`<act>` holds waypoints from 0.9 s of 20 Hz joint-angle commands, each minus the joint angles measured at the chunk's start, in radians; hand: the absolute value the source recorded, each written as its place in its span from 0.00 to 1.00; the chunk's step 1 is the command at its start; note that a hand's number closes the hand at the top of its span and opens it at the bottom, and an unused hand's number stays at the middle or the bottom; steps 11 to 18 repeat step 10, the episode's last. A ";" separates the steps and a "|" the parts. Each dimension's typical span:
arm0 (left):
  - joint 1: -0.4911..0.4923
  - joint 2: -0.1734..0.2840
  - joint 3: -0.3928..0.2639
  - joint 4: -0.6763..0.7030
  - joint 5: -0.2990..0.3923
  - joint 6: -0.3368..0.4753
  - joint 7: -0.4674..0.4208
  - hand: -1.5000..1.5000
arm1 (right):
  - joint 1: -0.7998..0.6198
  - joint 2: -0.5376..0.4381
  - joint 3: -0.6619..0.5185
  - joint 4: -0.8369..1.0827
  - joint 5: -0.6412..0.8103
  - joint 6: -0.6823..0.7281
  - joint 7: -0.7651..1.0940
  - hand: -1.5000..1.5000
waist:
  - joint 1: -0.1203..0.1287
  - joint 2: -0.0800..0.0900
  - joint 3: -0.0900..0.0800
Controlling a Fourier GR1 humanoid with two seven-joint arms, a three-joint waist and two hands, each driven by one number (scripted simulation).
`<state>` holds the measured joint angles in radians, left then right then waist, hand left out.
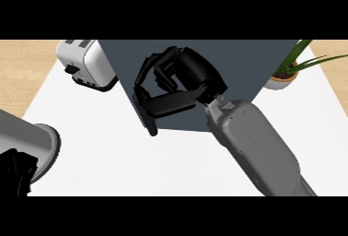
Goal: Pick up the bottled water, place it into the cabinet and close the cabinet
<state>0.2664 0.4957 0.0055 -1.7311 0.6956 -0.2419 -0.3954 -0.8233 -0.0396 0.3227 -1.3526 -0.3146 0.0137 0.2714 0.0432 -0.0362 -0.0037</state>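
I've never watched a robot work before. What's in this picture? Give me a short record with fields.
Surface: white counter top
Cabinet: dark grey box-shaped cabinet, at the middle back
Right hand: black right hand, fingers curled, in front of the cabinet; what it holds, if anything, is hidden
Left hand: black left hand, at the lower left edge, fingers unclear
Toaster: white toaster, left of the cabinet
Plant: green plant in a white pot, right of the cabinet
Bottled water: not visible
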 commanded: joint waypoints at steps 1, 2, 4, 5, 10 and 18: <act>-0.013 -0.001 -0.003 0.020 -0.001 -0.014 0.004 1.00 | -0.068 -0.075 -0.130 0.218 0.016 -0.002 -0.042 1.00 | 0.004 0.058 0.003; -0.024 -0.001 -0.017 -0.019 -0.014 0.010 0.023 1.00 | -0.053 -0.085 -0.134 0.224 0.019 0.008 -0.069 1.00 | 0.007 0.061 0.004; -0.050 0.003 0.003 0.005 -0.003 0.011 0.022 1.00 | -0.004 -0.091 -0.125 0.218 0.028 0.021 -0.124 1.00 | -0.002 0.064 0.004; -0.049 -0.001 -0.013 -0.008 -0.004 0.018 0.039 1.00 | -0.044 -0.111 -0.147 0.225 0.001 0.050 -0.090 1.00 | 0.004 0.064 0.004; -0.049 -0.021 -0.026 -0.025 -0.022 0.040 0.037 1.00 | -0.026 -0.111 -0.140 0.227 0.015 0.043 -0.108 1.00 | 0.006 0.059 0.004; -0.049 -0.021 -0.026 -0.025 -0.022 0.040 0.037 1.00 | -0.026 -0.111 -0.140 0.227 0.015 0.043 -0.108 1.00 | 0.006 0.059 0.004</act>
